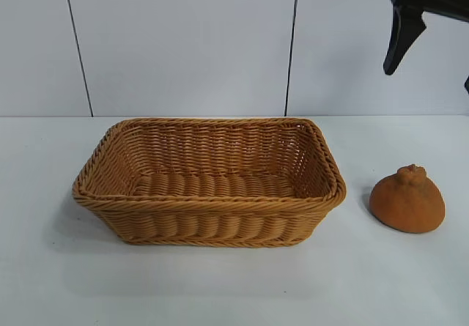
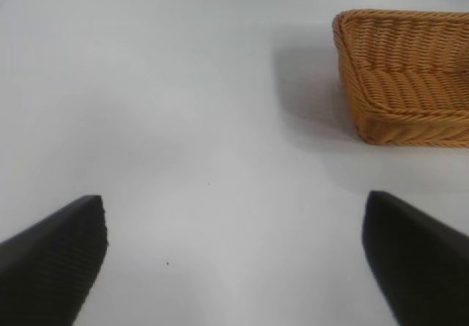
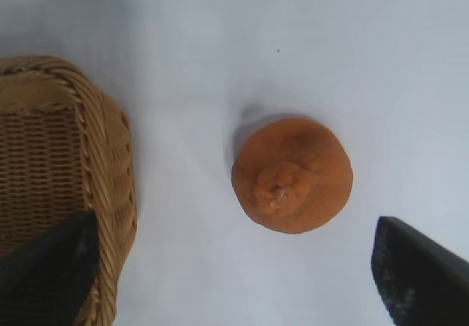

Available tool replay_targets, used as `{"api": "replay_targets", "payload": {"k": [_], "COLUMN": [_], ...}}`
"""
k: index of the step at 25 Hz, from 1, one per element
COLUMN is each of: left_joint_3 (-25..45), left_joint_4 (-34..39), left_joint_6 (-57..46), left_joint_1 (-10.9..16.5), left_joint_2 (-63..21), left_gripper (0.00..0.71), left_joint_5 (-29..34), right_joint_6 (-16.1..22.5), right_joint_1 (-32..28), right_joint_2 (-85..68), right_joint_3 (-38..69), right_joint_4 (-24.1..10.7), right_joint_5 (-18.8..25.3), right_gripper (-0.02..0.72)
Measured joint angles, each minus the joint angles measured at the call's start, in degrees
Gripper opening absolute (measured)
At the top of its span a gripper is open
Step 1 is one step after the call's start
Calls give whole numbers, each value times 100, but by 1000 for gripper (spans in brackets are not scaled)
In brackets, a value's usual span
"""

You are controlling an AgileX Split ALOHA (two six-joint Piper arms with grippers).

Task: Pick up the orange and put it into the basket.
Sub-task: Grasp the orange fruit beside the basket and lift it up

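Observation:
The orange (image 1: 407,199), dull orange with a knobby top, sits on the white table just right of the basket (image 1: 209,182). The basket is large, tan wicker, empty, at the table's middle. My right gripper (image 1: 432,40) hangs high above the orange at the upper right, open and empty. In the right wrist view the orange (image 3: 292,173) lies below and ahead of the open right gripper (image 3: 238,267), with the basket's corner (image 3: 110,165) beside it. My left gripper (image 2: 234,256) is open over bare table left of the basket (image 2: 410,77); it is out of the exterior view.
A white panelled wall (image 1: 183,40) stands behind the table. Bare white tabletop (image 1: 234,289) lies in front of the basket and around the orange.

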Motion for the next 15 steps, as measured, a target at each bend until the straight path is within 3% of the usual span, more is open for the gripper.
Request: {"api": "replay_targets", "payload": {"k": [13, 15], "left_joint_3": [0, 0], "left_joint_4": [0, 0], "left_joint_6": [-5, -5], "left_joint_1": [0, 0], "left_joint_2": [0, 0], "left_gripper": [673, 673], "left_joint_5": [0, 0], "right_joint_6": [-35, -35], "right_joint_1": [0, 0], "right_joint_2": [1745, 1745], "right_joint_3": [0, -2], "right_joint_4": [-100, -131], "right_joint_5": [-17, -17], "right_gripper": [694, 659]}}
